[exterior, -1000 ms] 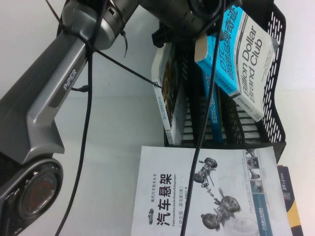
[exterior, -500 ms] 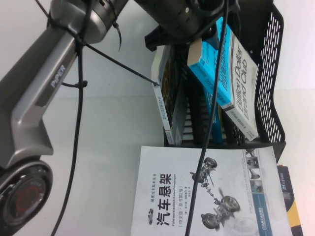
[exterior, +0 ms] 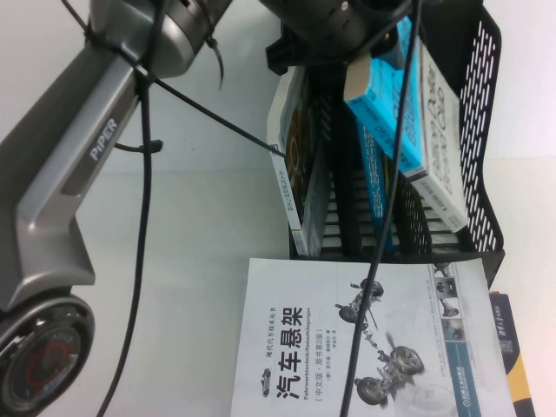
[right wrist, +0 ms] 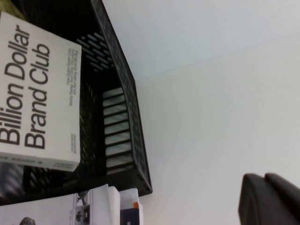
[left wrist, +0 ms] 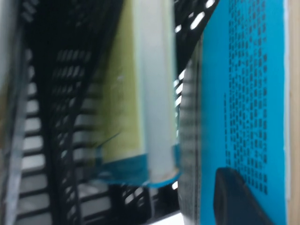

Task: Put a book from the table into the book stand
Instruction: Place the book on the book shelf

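Left gripper (exterior: 365, 65) grips the book (exterior: 417, 113) tilted over the stand (exterior: 482, 174) at the table's (exterior: 200, 217) far edge; right gripper (right wrist: 269, 201) closed beside the stand

The book (exterior: 415, 130) is filling the book stand (exterior: 483, 148)'s right slot. 2 upright books (exterior: 300, 165) are blocking the left; the table (exterior: 208, 208) alongside is lying open.

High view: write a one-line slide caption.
Left gripper holds the book tilted above the book stand; the right gripper is out of this view.
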Tool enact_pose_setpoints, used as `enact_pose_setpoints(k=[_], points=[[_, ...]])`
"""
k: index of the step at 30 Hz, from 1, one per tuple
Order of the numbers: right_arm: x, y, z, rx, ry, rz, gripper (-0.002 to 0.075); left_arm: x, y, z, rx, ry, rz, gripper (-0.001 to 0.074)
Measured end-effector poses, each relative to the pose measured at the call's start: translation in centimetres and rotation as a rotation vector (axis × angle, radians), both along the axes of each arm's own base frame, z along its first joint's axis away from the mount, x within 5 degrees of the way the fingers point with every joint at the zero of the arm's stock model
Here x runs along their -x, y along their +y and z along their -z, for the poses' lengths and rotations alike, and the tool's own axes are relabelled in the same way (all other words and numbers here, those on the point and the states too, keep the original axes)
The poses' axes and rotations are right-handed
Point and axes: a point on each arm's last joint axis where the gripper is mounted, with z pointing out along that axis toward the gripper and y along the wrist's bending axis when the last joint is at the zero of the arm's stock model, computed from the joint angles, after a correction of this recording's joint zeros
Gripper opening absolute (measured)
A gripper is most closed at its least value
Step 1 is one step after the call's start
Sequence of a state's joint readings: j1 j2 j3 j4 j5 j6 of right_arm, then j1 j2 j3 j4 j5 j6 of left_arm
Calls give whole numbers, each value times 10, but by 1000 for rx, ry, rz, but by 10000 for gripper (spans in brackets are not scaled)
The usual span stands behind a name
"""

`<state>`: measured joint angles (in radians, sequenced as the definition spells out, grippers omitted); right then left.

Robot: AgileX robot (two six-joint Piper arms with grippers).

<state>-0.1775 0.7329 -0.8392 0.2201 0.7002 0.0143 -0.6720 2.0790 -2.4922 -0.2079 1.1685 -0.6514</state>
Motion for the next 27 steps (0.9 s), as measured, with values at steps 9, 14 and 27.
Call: enact_pose_setpoints(k=[9, 14, 27], points=[[0, 0, 0, 3, 0, -2, -2, -1, -14, 3, 42, -45, -10, 181], [0, 0, 0, 3, 1, -2, -2, -5, -16, 3, 59, -68, -27, 181], [0, 1, 0, 2, 2, -10, -2, -24, -27, 34, -15, -68, -61, 181]])
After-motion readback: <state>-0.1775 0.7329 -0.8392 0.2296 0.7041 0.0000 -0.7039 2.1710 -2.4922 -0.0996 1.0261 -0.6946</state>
